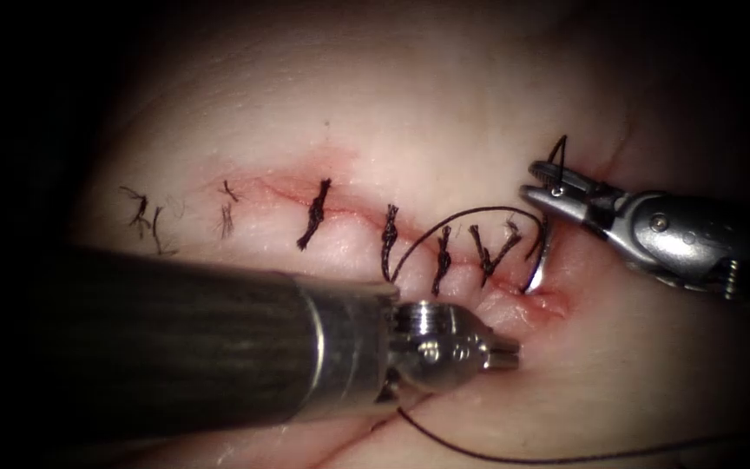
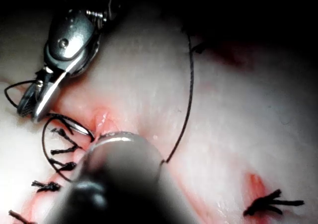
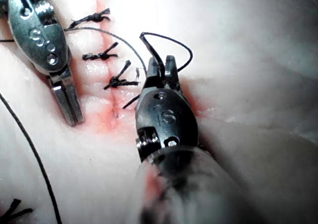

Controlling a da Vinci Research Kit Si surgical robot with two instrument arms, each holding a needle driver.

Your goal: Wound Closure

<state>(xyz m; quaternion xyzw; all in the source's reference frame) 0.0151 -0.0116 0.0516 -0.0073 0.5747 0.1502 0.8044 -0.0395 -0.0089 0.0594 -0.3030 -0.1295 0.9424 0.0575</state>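
Note:
My right tool (image 1: 542, 188) comes in from the right, jaws shut on the curved needle (image 1: 542, 260) near its tail end. The needle arcs downward and its point meets the tissue (image 1: 444, 113) at the right end of the cut (image 1: 550, 304); how deep it sits I cannot tell. Dark thread (image 1: 470, 211) arcs from the needle back over the last stitches. My left tool (image 1: 507, 353) lies just below the cut, jaws shut, holding nothing. The right wrist view shows the right tool (image 3: 161, 67) gripping the needle (image 3: 130, 103), with the left tool (image 3: 69, 105) beside it.
Several tied stitches (image 1: 314, 214) cross the cut to the left of the needle, with cut ends of thread (image 1: 145, 217) at the far left. A long strand of thread (image 1: 523, 458) trails along the near tissue. Red fluid tints the cut's edges.

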